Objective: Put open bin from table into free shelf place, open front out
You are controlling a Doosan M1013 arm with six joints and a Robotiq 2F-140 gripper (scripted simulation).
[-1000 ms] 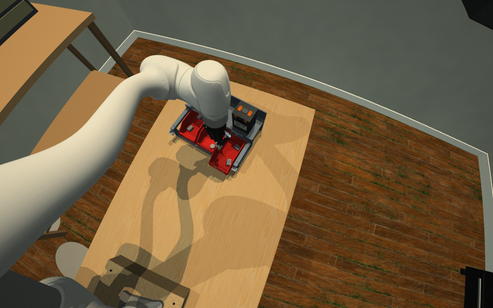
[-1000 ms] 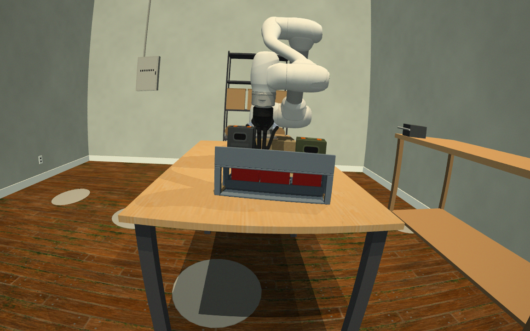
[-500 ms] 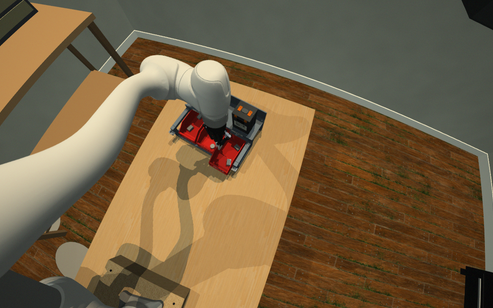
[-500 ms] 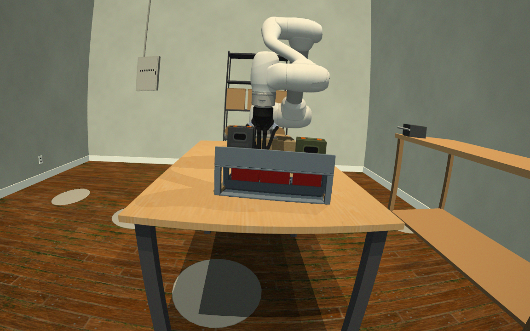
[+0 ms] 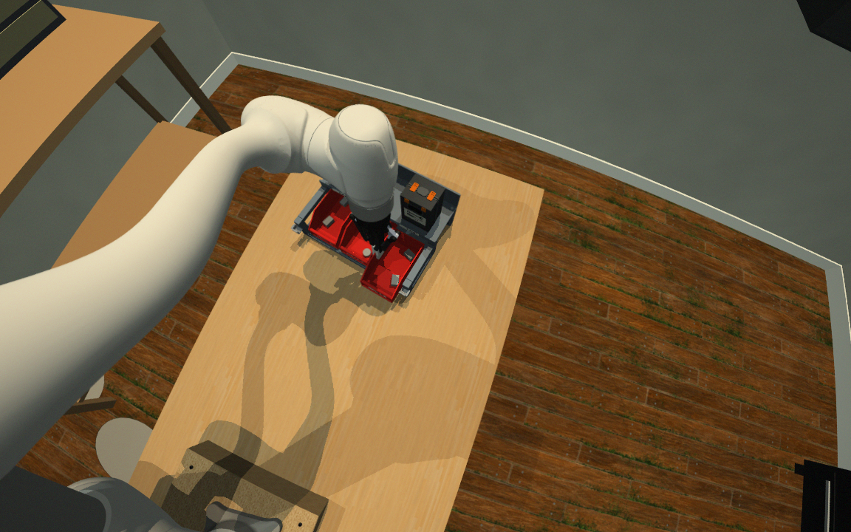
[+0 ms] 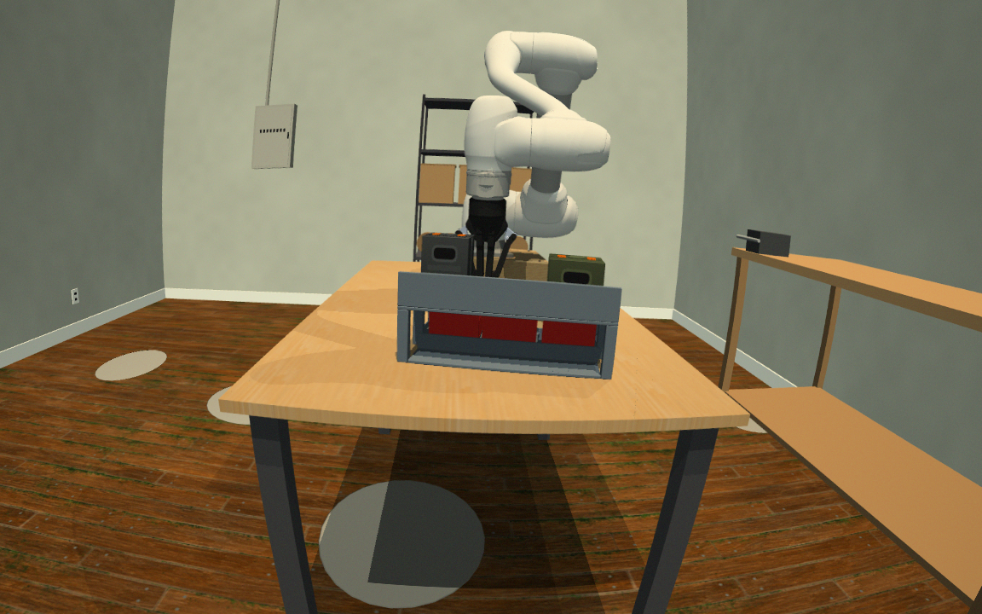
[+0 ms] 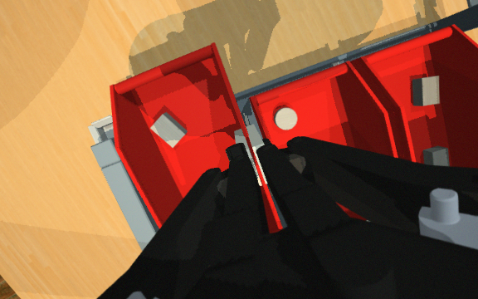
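Observation:
The held red bin (image 5: 382,272) (image 7: 164,97) is at one end of the row, a grey block visible inside. In the wrist view its front reaches out past the shelf's lip (image 7: 295,75), farther than its neighbours. My gripper (image 5: 381,252) (image 6: 485,273) (image 7: 248,140) is shut on its side wall, beside the middle bin. The middle bin (image 5: 356,247) (image 7: 309,97) holds a round part. The far bin (image 5: 332,231) (image 7: 423,62) holds blocks. Both stand in the shelf (image 5: 420,267) (image 6: 510,298) (image 7: 124,195), open fronts out. The held bin's underside is hidden.
A dark case (image 5: 422,205) (image 6: 445,263) with orange latches stands on the shelf's top board, close beside my gripper. A green case (image 6: 576,269) stands at the other end. A block fixture (image 5: 260,486) lies on the table near the arm's base.

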